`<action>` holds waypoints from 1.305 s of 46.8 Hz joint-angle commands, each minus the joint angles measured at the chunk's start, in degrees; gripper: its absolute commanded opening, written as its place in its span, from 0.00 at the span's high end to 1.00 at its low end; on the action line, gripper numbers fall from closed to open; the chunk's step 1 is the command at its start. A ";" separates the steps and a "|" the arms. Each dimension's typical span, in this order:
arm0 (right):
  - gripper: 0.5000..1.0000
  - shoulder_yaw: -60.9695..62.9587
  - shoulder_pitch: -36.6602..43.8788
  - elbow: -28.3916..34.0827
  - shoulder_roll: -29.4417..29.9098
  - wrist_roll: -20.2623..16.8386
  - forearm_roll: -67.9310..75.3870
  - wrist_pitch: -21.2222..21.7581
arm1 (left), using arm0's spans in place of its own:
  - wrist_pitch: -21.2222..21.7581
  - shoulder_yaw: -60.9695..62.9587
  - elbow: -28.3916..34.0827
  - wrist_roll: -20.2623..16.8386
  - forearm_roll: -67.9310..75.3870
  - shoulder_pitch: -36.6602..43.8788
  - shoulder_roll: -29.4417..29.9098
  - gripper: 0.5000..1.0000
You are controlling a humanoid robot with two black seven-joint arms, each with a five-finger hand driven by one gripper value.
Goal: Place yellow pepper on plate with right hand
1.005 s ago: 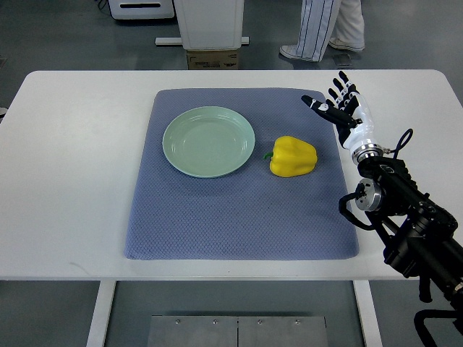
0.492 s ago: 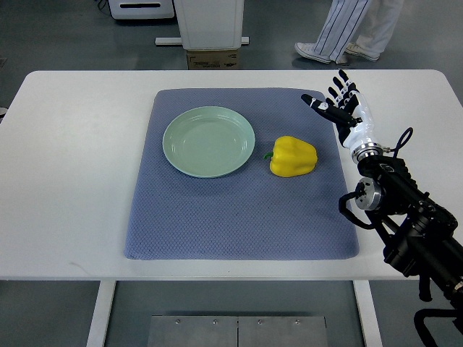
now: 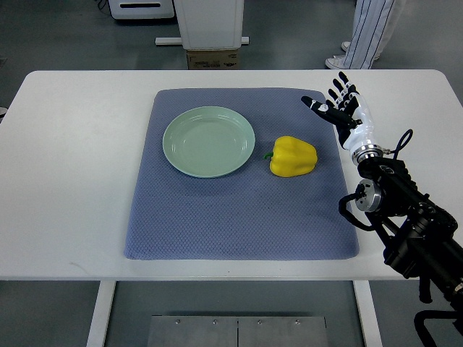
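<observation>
Pepper, yellow pepper (image 3: 294, 156), sits on the blue mat (image 3: 217, 217), just beside the green plate (image 3: 208, 141), not on it; right hand (image 3: 346, 112) is up near the mat's far right corner, fingers spread, holding nothing.

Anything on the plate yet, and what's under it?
Nothing lies on the green plate. It sits on the blue mat, which covers the table beneath. The yellow pepper lies beside it.

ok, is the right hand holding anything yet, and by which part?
Nothing is held. The right hand is open, fingers spread, apart from the yellow pepper, which lies on the mat beside the plate.
</observation>
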 commanded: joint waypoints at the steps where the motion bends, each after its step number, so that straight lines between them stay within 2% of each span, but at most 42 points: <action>1: 0.00 0.00 0.37 -0.01 0.00 0.01 -0.01 0.01 | 0.00 0.00 -0.04 -0.02 0.04 0.02 0.00 0.00; 29: 0.00 -0.70 2.21 -0.09 0.00 -0.07 -0.18 0.01 | 0.00 0.00 -0.04 -0.03 0.04 0.02 0.00 0.00; 47: 0.00 -12.73 5.73 1.93 -0.09 0.98 -3.96 0.80 | 0.00 0.00 0.05 -0.02 -0.05 0.02 0.00 0.00; 61: 0.01 -23.63 8.81 9.04 -9.66 3.27 -8.00 0.98 | 0.00 0.00 -0.04 -0.03 0.04 0.02 0.00 0.00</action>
